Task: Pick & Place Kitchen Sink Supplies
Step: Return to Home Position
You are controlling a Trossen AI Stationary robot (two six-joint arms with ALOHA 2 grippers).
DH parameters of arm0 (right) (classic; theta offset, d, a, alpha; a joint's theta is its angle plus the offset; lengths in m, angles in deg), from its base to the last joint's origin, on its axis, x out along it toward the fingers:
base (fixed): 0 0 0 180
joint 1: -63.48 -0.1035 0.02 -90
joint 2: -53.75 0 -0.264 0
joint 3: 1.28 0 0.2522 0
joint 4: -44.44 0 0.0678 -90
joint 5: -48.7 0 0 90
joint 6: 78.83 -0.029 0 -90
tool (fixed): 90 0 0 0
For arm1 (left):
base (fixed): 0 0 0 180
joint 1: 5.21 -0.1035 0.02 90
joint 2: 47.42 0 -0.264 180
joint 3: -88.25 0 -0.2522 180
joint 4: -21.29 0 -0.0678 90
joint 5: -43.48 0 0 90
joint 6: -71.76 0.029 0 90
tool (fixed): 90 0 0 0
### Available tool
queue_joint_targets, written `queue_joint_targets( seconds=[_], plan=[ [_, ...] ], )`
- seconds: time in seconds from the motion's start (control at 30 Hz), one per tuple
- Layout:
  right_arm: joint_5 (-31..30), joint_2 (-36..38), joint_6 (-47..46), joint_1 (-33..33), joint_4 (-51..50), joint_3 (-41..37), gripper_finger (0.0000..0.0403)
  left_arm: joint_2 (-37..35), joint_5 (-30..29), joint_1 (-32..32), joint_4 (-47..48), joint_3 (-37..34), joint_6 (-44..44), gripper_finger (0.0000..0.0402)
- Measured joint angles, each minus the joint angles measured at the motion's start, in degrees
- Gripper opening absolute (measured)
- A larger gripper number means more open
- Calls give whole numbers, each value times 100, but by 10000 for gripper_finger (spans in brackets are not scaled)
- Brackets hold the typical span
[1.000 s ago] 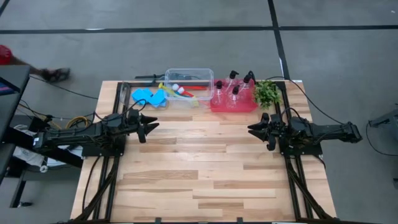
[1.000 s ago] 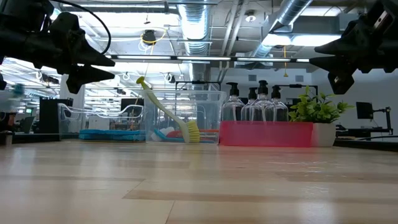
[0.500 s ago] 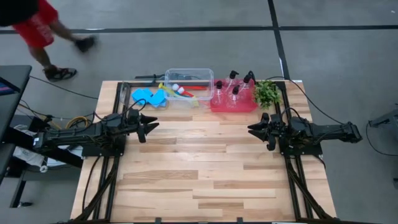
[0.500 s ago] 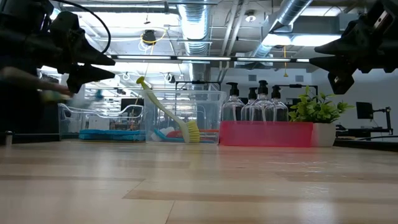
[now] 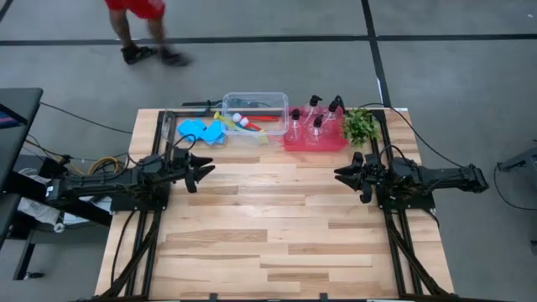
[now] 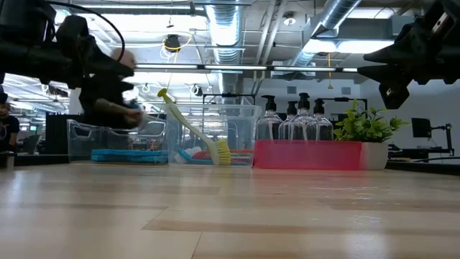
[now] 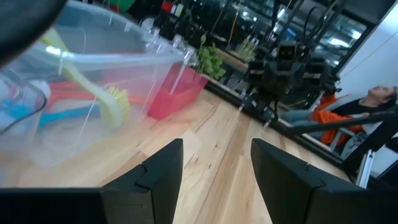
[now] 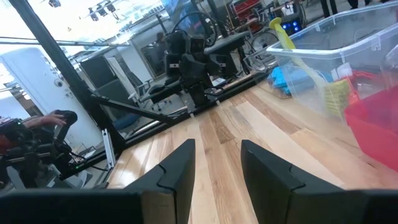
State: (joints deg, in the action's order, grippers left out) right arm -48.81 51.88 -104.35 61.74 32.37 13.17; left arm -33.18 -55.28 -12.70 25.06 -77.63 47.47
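Several clear bottles [image 5: 317, 113] with black pump tops stand in a red tray [image 5: 315, 144] at the table's far edge. Left of it, a clear tub [image 5: 252, 95] holds a yellow-green brush [image 6: 190, 133] leaning on its rim, plus a red brush [image 5: 264, 118] and a blue one [image 7: 43, 115]. Bright blue sponges [image 5: 201, 130] lie left of the tub. My left gripper [image 5: 205, 170] hangs level over the table's left side, open and holding nothing. My right gripper [image 5: 340, 174] hangs level over the right side, open with nothing between its fingers [image 8: 180, 168].
A small leafy plant [image 5: 361, 124] stands right of the red tray, close to my right arm. Bare wood [image 5: 268, 218] spreads between the arms and toward the near edge. A person [image 5: 138, 25] walks on the floor beyond the far edge.
Both arms and all the supplies have kept still. The person beyond the table's far edge has walked from the far left toward the middle.
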Motion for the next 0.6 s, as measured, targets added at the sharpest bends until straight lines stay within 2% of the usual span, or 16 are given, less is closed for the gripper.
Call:
queue_joint_targets(
  seconds=[0.13, 0.43, 0.6],
  plan=[
    [5, 0, 0, 2, 2, 0, 123, -273, -1, 0, -23, 0, 1, 191],
    [4, 0, 0, 0, 0, 0, 123, -1406, -1, 0, -59, 0, -1, 191],
    [-3, 1, 0, -2, 2, 0, 123, -1335, -2, 0, -331, 0, 0, 191]
  ],
)
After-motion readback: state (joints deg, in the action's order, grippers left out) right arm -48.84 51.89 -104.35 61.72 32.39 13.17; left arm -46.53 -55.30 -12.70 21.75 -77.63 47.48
